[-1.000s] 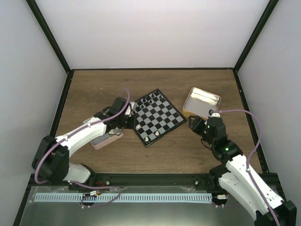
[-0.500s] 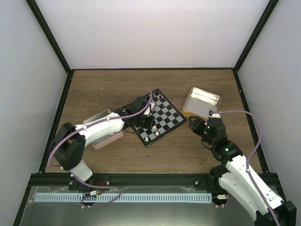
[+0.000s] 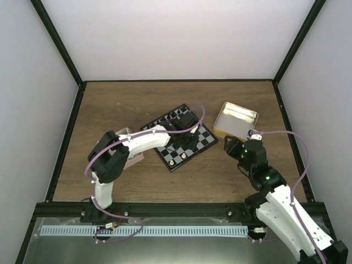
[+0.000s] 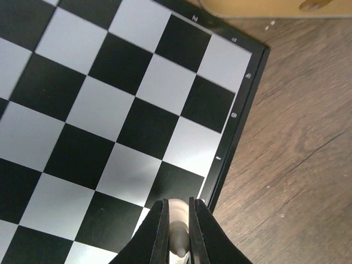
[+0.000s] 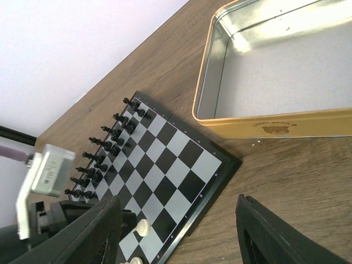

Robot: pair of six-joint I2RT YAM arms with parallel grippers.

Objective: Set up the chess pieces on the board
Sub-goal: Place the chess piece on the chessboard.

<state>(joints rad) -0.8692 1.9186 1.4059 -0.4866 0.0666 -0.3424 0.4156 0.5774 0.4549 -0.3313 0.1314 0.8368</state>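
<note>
The board (image 3: 204, 139) sits askew in the middle of the wooden worktop (image 3: 110, 104), one corner pointing toward the gold tin (image 3: 235, 120) that lies open just off to its right. The left arm stretches across the board from the left, with the left pincer (image 3: 183, 143) over the board's near right part. From its wrist camera the left pincer (image 4: 177, 204) is nearly closed, its two dark fingers (image 4: 158, 234) pinching a single cream chess piece (image 4: 177, 226) between them. The piece hangs over the squares right by the board's (image 4: 126, 110) thin black rim, near the middle of that edge. I cannot tell from here whether its base touches the surface. A row of black pieces (image 3: 175, 115) lines the far left edge of the board, seen also from the right wrist (image 5: 104, 148), standing upright in two ranks. Two more cream pieces (image 3: 177, 159) stand on the edge nearest the arms, with an empty square between them; the right wrist view catches them (image 5: 143, 225) low in the picture. The right pincer (image 3: 231, 146) hovers over bare wood between the board's right corner and the near wall of the gold tin (image 5: 275, 124). The right pincer (image 5: 179, 206) has its jaws spread wide and has hold of nothing.
</note>
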